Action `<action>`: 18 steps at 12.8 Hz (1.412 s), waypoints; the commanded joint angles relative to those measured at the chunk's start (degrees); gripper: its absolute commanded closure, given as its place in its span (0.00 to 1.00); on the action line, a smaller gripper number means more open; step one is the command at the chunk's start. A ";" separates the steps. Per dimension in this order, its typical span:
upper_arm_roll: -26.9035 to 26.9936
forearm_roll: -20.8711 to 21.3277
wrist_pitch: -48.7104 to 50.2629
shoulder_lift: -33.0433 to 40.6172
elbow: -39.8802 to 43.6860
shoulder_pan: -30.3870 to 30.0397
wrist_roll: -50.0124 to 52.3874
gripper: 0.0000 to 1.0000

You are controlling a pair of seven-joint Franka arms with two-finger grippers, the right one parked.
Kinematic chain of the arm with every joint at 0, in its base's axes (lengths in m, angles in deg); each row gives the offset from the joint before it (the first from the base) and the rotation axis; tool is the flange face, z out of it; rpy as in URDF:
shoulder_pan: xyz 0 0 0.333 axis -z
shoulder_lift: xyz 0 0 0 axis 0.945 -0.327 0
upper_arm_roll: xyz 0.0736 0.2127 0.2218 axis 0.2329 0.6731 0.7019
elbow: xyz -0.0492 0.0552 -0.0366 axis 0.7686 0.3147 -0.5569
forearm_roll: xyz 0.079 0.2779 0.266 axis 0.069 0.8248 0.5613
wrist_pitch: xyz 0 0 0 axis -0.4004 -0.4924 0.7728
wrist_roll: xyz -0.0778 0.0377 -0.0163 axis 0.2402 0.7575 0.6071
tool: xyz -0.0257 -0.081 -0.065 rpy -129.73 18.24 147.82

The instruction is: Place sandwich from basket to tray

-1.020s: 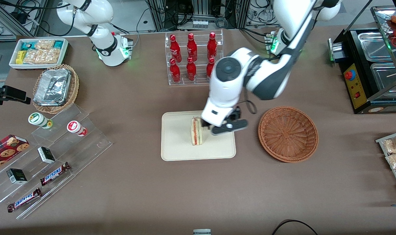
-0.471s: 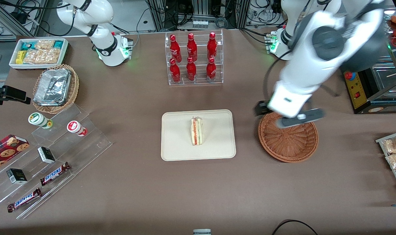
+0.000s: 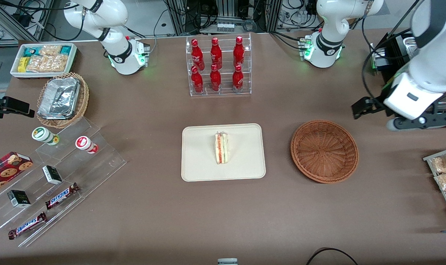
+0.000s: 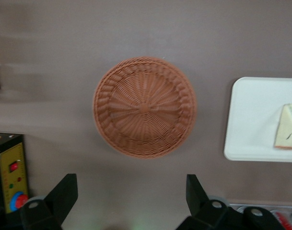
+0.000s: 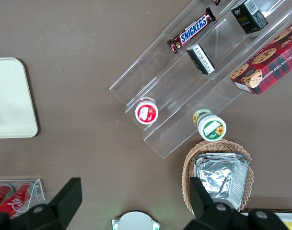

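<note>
The sandwich (image 3: pixel 221 148) stands on its edge in the middle of the cream-white tray (image 3: pixel 201 165), with nothing touching it. The reddish-brown wicker basket (image 3: pixel 324 151) beside the tray, toward the working arm's end, is empty. My left arm's gripper (image 3: pixel 386 116) hangs open and empty above the table, past the basket toward that same end and a little farther from the front camera. The left wrist view looks down on the basket (image 4: pixel 144 107), the tray (image 4: pixel 253 120) and a corner of the sandwich (image 4: pixel 287 133), and the open gripper (image 4: pixel 130 194) holds nothing.
A black machine with a yellow panel (image 3: pixel 403 92) stands close by the gripper. A rack of snack packets (image 3: pixel 443 173) sits nearer the front camera. The red bottle rack (image 3: pixel 217 66) is farther back. Acrylic shelves with candy (image 3: pixel 53 176) and a foil-lined basket (image 3: pixel 63 99) lie toward the parked arm's end.
The gripper left the sandwich on the tray, passed over the basket and swung out toward the working arm's end of the table. The sandwich has not moved.
</note>
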 commanded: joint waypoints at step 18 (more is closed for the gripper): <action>8.11 -1.29 -1.02 6.30 -4.02 3.48 -11.14 0.00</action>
